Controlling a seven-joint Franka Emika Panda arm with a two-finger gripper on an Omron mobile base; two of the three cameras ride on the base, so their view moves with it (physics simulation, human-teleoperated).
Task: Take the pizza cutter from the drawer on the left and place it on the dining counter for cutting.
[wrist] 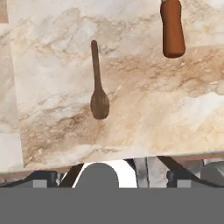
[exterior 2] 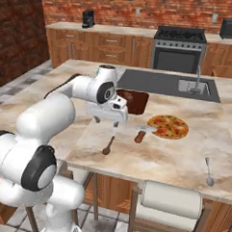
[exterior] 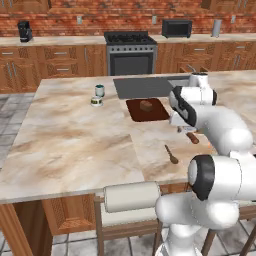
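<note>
Counter [exterior 2: 183, 160] stone spreads under everything, a fit surface for cutting, and the pizza [exterior 2: 168, 126] sits on it. Just left of the pizza lies the cutter [exterior 2: 140, 135], flat and let go, ready to hand. Left of that, the gripper [exterior 2: 106, 121] hovers released, jaws wide, holding nothing. A spoon [exterior 2: 108, 146] lies below it.

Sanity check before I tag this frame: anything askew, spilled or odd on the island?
Nothing spilled or broken. The pizza cutter lies flat on the counter beside the pizza, the wooden spoon lies loose near it, and a metal spoon lies alone near the front edge. The gripper hangs open, holding nothing.
</note>
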